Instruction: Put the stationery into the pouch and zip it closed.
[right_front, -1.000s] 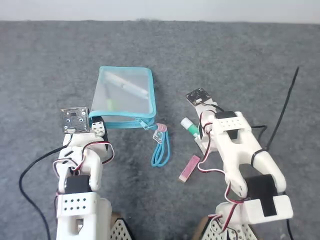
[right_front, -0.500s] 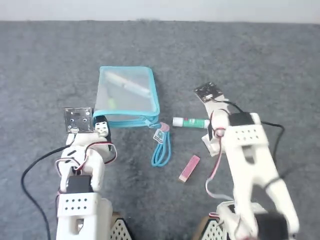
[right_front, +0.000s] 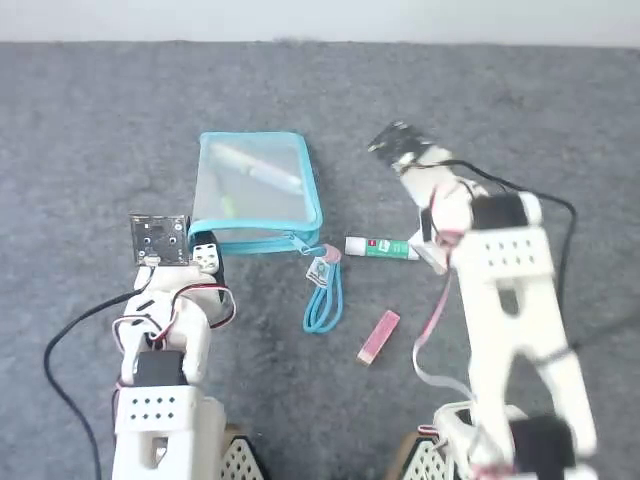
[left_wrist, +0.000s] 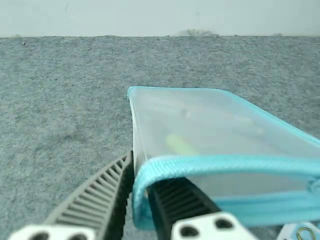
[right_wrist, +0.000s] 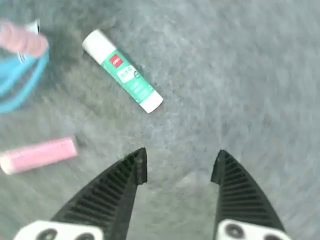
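Observation:
The clear pouch (right_front: 255, 190) with teal trim lies on the grey carpet, with a white pen and a yellow-green item inside. My left gripper (right_front: 204, 256) is shut on its near left corner; in the left wrist view the fingers (left_wrist: 111, 196) pinch the teal edge of the pouch (left_wrist: 215, 132). A green-and-white glue stick (right_front: 381, 247) lies flat to the right of the pouch's zipper end. My right gripper (right_front: 432, 250) hovers open just beside its right end, holding nothing. In the right wrist view the glue stick (right_wrist: 122, 70) lies beyond the open right gripper (right_wrist: 180, 167).
A pink eraser (right_front: 378, 337) (right_wrist: 37, 154) lies near the front, between the arms. A blue loop strap (right_front: 323, 295) (right_wrist: 20, 82) with a small tag trails from the pouch's zipper. Cables run beside both arm bases. Bare carpet lies far behind and to the right.
The glue stick went from tilted at the right gripper's fingers to lying flat crosswise. The right arm stretched farther back and right. The left arm stayed on the pouch's corner.

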